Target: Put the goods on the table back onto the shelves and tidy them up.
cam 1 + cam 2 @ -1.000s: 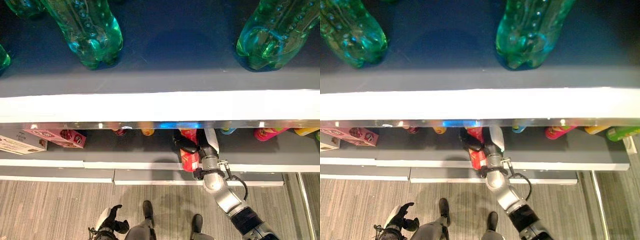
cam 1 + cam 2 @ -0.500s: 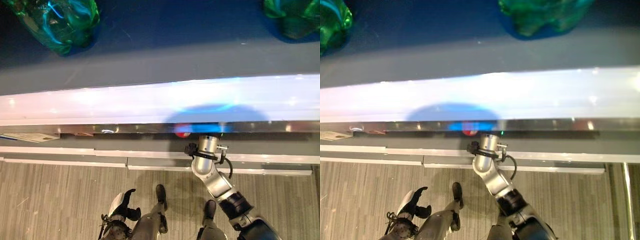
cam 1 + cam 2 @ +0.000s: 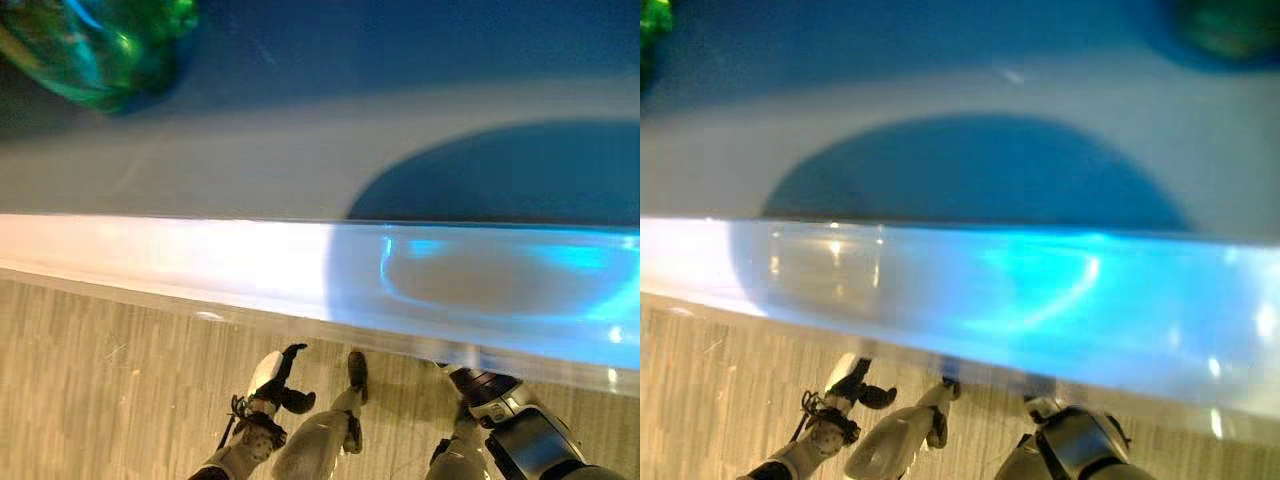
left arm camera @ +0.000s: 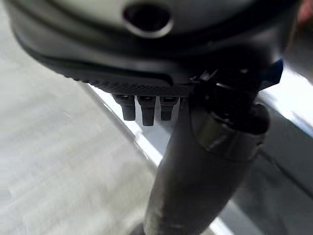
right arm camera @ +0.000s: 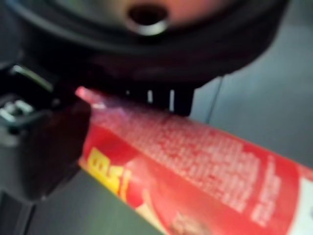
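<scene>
A red package with yellow lettering lies slantwise across the right wrist view, from the left side toward the lower right corner, held in the right hand: the thumb presses its near face and the fingers curl over its far edge, so the hand is gripping it. Behind it is a grey shelf surface.

The head views do not show the package. They show the shelf's pale glossy front edge running as a band across mid-frame, with the dark blue board above it. A green bottle stands at the upper left of the left eye view.

Below the band is striped wooden floor. There, at lower centre-left, hangs the left hand. Its own wrist view shows its fingers open with nothing in them, over the floor beside a white shelf base.
</scene>
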Controlling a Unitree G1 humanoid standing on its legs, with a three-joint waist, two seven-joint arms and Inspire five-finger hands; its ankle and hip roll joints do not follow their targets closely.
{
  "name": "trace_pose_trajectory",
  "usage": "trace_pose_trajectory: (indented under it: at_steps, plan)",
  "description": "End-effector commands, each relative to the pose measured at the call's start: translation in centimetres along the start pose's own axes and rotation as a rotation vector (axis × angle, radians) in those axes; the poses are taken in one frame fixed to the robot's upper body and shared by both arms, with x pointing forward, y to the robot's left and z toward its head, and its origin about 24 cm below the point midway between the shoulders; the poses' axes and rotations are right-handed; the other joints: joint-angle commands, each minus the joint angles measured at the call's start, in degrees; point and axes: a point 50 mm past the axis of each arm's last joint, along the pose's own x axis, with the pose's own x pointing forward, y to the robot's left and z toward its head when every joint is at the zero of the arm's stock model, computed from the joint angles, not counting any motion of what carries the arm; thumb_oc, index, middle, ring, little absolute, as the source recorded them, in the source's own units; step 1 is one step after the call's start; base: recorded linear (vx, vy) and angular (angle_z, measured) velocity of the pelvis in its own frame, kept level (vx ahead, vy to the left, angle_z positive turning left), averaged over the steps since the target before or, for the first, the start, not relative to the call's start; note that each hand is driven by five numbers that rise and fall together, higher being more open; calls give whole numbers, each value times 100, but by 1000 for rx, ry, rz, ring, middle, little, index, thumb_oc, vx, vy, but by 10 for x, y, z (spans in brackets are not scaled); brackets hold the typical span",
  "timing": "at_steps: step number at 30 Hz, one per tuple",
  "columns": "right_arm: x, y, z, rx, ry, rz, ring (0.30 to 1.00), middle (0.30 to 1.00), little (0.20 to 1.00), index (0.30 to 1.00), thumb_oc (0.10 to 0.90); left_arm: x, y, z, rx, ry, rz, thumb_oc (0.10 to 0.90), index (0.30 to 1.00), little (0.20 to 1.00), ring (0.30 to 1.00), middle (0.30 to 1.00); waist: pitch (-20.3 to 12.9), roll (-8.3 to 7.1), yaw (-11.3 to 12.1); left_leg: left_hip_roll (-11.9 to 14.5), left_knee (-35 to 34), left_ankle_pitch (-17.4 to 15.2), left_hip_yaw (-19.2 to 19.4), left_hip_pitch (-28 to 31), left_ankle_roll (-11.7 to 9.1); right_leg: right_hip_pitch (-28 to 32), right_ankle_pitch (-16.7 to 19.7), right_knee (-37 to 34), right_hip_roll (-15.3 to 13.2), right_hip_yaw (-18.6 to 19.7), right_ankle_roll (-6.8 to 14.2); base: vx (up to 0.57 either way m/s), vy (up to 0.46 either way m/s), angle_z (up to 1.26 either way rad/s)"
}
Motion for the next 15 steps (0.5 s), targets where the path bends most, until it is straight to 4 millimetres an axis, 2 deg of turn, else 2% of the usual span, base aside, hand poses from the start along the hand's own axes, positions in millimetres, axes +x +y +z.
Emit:
trace_pose_trajectory:
  at_steps: [1, 6, 10, 15]
  plan:
    - [36, 3, 55, 185, -231, -193, 300, 300, 300, 300, 400, -10, 7, -24, 122, 17, -6, 800, 900, 900, 900, 900, -412, -303, 94, 232, 26, -508, 148, -23, -809, -420, 760, 78, -713, 103, 351, -7, 54, 3]
    - [38, -3, 53, 166, -237, -217, 300, 300, 300, 300, 400, -5, 8, -17, 128, -10, 10, 800, 900, 900, 900, 900, -445, -181, 24, 100, 26, -539, 192, -74, -776, -556, 852, 83, -845, 165, 387, -5, 72, 2]
    - [38, -1, 51, 153, -249, -213, 300, 300, 300, 300, 400, 6, 17, -1, 156, -91, 54, 800, 900, 900, 900, 900, -424, -65, -46, 16, 26, -537, 237, -179, -768, -737, 922, 76, -916, 247, 387, -14, 41, 0]
    - [32, 5, 43, 123, -242, -175, 300, 300, 300, 300, 400, 13, 26, 9, 171, -137, 111, 800, 900, 900, 900, 900, -404, -43, -116, -14, 26, -508, 295, -359, -774, -960, 991, 74, -951, 310, 387, -23, 22, -9]
